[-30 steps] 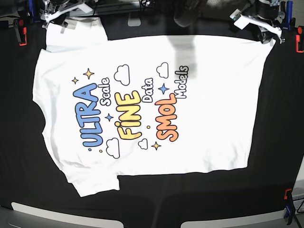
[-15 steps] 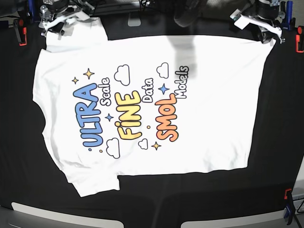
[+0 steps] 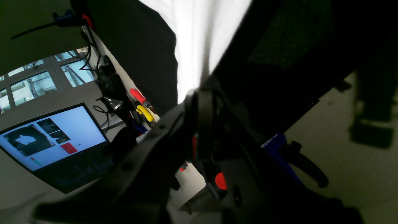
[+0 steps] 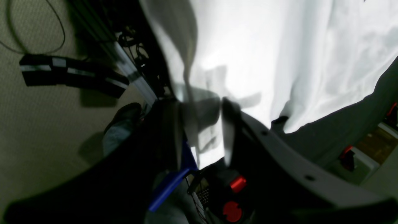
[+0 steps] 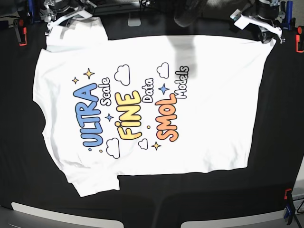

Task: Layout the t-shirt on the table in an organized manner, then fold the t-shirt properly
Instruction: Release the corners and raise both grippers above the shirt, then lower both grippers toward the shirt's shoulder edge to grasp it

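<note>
Black wrinkled cloth covers the bench (image 5: pixel 280 118), and the white shirt (image 5: pixel 152 104) lies flat on it, print side up, spread sideways in the base view: collar and sleeves toward that view's left, hem toward its right. Blue, yellow and orange words run across the chest among small clouds and stars. One sleeve points toward the near edge at lower left; the other reaches the far left corner.

Red clamps (image 5: pixel 22 37) grip the bench edges at the far corners, and another sits at the near right edge.

At the far right corner in the base view, the left hand (image 5: pixel 267 32) is pinched fully closed on the shirt's hem corner; its wrist view shows white fabric narrowing to a crease that ends between the closed fingers (image 3: pixel 203 102).

At the far left corner, the right hand (image 5: pixel 59 21) sits over the sleeve. In its wrist view the fingers (image 4: pixel 228 124) stand partly apart with a fold of white cloth between them; whether they actually clamp it I cannot tell.

Beyond the bench, the left wrist view shows a lit monitor (image 3: pixel 53 140), windows (image 3: pixel 28 84), red and yellow tool handles (image 3: pixel 141 104) and pale carpet (image 3: pixel 348 161).
</note>
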You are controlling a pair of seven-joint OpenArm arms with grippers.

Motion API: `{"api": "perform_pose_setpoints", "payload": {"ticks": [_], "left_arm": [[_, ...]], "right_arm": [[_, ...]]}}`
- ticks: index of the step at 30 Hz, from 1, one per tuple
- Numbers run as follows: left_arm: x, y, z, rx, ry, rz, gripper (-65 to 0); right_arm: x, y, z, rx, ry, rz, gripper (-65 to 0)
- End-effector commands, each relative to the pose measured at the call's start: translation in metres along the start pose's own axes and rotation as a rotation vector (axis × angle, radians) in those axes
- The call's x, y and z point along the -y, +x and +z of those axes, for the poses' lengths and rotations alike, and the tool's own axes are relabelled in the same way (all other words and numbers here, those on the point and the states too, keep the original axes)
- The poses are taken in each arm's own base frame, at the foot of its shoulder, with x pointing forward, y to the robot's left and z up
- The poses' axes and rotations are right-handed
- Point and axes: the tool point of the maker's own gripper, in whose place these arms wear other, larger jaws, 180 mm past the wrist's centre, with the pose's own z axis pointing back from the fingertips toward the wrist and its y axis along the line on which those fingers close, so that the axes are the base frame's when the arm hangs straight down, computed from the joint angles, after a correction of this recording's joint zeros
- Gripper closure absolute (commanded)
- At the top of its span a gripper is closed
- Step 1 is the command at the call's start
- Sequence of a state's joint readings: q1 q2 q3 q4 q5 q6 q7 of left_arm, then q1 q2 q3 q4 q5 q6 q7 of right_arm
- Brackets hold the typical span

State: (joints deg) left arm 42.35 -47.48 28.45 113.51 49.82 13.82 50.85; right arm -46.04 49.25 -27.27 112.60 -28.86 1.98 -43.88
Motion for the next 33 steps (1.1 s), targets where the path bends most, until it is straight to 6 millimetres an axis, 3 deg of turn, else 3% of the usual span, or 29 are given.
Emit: {"api": "perform_pose_setpoints", "payload": {"ticks": [1,6,12,25,33], "left_arm": [[-0.012,-0.001,0.001,0.003,0.044,0.010,0.0],[-0.012,-0.001,0.001,0.002,0.044,0.010,0.0],[-0.012,-0.001,0.001,0.002,0.044,0.009,0.0],[-0.017,0.000,0.001,0.006,0.075,-0.016,0.0],[-0.033,0.004,0.003,0.028,0.165,-0.032,0.0]], "right_arm": [[0.008,0.002,0.002,0.014,-0.032,0.009,-16.0],[0.021,0.004,-0.001,0.014,-0.070,-0.008,-15.3],[0.038,0.008,0.003,0.022,-0.156,0.054,0.0],[0.067,0.040,0.030,0.114,-0.249,0.036,0.0],[0.084,0.043,0.037,0.123,-0.344,0.043,0.0]]}}
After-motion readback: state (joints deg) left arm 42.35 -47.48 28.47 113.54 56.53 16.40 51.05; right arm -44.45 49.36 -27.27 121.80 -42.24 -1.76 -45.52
